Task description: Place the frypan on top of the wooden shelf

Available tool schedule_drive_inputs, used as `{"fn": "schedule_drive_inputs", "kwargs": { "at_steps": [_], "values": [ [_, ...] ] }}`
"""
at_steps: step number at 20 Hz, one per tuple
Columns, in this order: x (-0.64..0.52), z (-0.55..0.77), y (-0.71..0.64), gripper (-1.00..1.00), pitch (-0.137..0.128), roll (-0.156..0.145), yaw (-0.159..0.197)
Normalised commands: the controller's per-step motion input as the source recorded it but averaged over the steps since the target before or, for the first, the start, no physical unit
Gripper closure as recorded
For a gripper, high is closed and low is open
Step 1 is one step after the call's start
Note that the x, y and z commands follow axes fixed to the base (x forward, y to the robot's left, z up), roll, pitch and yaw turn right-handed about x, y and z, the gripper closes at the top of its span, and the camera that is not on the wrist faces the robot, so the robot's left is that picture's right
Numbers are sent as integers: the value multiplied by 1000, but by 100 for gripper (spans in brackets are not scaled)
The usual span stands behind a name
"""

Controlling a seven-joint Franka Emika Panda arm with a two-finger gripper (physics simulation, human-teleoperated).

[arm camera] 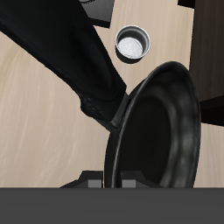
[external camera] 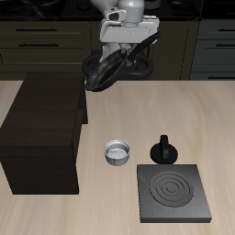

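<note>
My gripper (external camera: 126,61) is shut on the frypan (external camera: 104,72), a round black pan with a long handle. It holds the pan tilted in the air, over the back of the table beside the wooden shelf's far corner. The wooden shelf (external camera: 41,128) is a big dark brown stepped cabinet standing on the table, and its top is bare. In the wrist view the frypan (arm camera: 162,131) fills most of the picture. Its handle (arm camera: 61,52) runs away from my gripper (arm camera: 109,184), which grips the rim. The shelf's edge (arm camera: 213,61) shows beside the pan.
A small grey metal bowl (external camera: 117,151) (arm camera: 133,42) sits on the table beside the shelf. A small black knobbed object (external camera: 165,150) stands behind a flat square black stove plate (external camera: 173,193) near the front edge. Dark kitchen cabinets line the background.
</note>
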Motion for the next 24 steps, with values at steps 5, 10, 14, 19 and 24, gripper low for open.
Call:
{"fn": "schedule_drive_inputs", "kwargs": {
  "at_steps": [5, 10, 14, 19, 24],
  "values": [
    [68, 198, 112, 100, -9, -11, -22],
    [5, 153, 284, 100, -30, 25, 7],
    [25, 279, 319, 100, -25, 26, -6],
    [-38, 281, 255, 100, -37, 24, 0],
    [20, 290, 41, 100, -38, -16, -7]
  ]
}}
